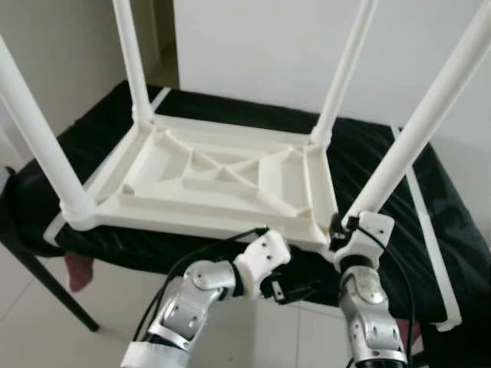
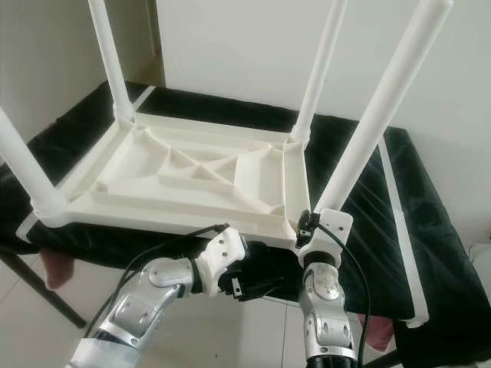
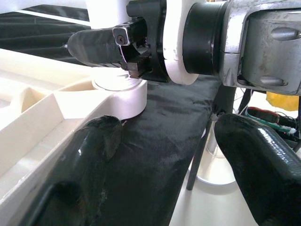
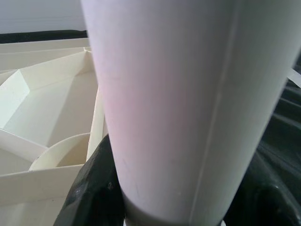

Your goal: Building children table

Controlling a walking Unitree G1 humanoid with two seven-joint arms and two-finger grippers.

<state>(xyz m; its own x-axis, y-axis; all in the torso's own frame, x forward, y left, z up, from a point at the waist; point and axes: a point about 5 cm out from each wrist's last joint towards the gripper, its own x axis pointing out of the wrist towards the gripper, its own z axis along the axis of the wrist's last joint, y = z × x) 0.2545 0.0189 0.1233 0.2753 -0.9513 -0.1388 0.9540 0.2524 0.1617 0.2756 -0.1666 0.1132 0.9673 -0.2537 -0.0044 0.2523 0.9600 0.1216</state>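
Black cloth covers the long bench (image 1: 430, 184), cushioning the upside-down white plastic children's table (image 1: 222, 180) lying on it — four round legs up; the right gripper (image 2: 307, 224) clenches the near-right white leg (image 2: 376, 123) at its socket, probably seating it; the left gripper (image 3: 164, 136) waits beside it — fingers spread, empty.

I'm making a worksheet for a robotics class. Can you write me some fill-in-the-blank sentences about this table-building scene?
1. The white table lies ____ on a black cloth, its legs pointing up.
2. The number of legs already standing in the table is ____.
3. The right gripper is shut on the base of the near-right ____.
4. The left gripper, below the table's near edge, has its fingers ____.

Missing words: upside down; four; leg; open
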